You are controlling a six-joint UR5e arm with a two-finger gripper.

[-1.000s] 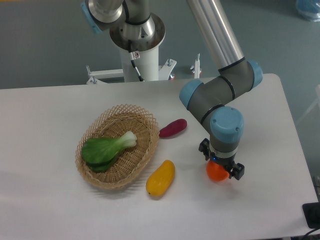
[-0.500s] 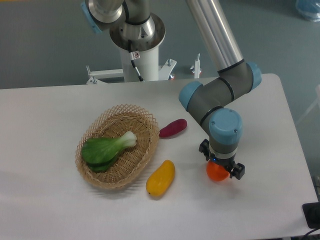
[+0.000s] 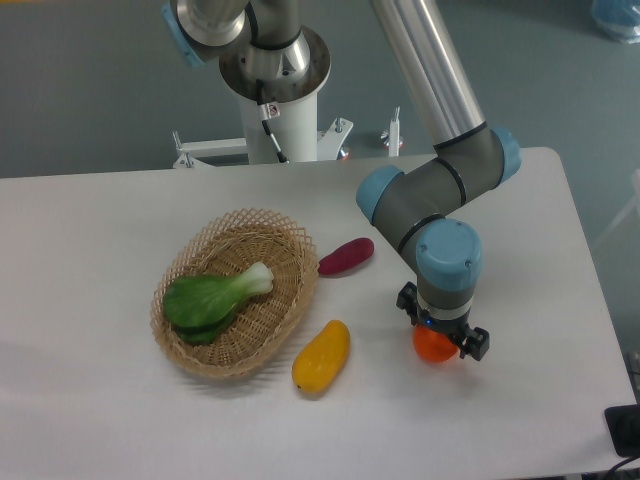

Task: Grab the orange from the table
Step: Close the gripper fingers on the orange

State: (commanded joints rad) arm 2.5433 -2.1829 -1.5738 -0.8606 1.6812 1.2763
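The orange (image 3: 432,346) is a small round bright-orange fruit on the white table (image 3: 90,230), right of centre near the front. My gripper (image 3: 440,322) points straight down over it. One black finger (image 3: 406,297) is at the orange's upper left and the other at its lower right, closed against its sides. The wrist hides the top of the orange. The orange looks to be at table level or barely off it.
An oval wicker basket (image 3: 290,300) holding a green leafy vegetable (image 3: 210,298) sits left of centre. A yellow mango-like fruit (image 3: 321,356) lies left of the orange. A purple sweet potato (image 3: 346,256) lies behind it. The arm's base (image 3: 275,70) is at the back.
The arm and gripper have come down slightly. The orange stays between the fingers. Nothing else has moved.
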